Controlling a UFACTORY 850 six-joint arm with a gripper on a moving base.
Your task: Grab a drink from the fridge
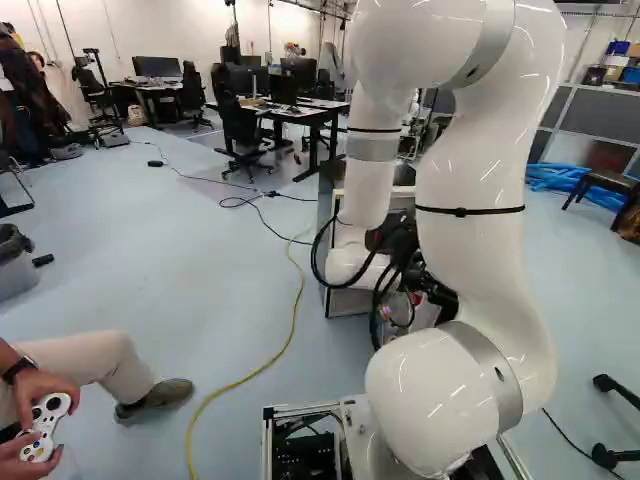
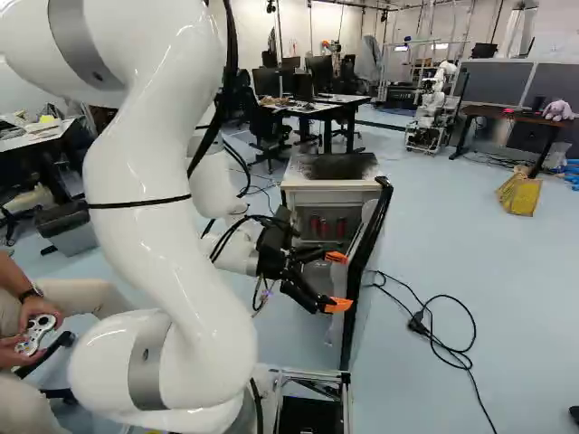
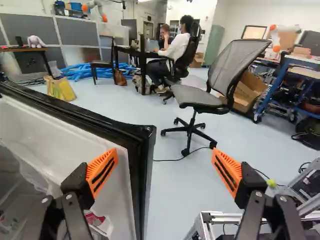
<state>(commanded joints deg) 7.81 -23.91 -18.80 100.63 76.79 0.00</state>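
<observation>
Pushing the fridge door wider open looks like the step in hand. In the left base view the arm [image 1: 480,230] covers most of the fridge [image 1: 326,225], leaving one side wall and bits of its front; no drink can be made out there.

In the right base view the fridge door [image 2: 366,240] stands open, swung out from the right front corner of the fridge. The hand [image 2: 337,281] is by the inner side of that door, low in front of the fridge, its tips pointing towards the door rather than into the opening. Red containers [image 2: 327,227], likely the drinks, stand inside, below the top front edge, and nothing has been gripped.

In the wrist view the hand is spread wide with nothing held. One finger is in front of the door's inner face, the other beyond its outer edge; whether either touches it, I cannot tell. A red-and-white item [image 3: 94,218] shows low down by the inner face, too partial to name.

Next, I judge, the hand should swing the door wider, then turn towards the opening and go in level with the red containers. Turning too early could knock the door inward.
</observation>
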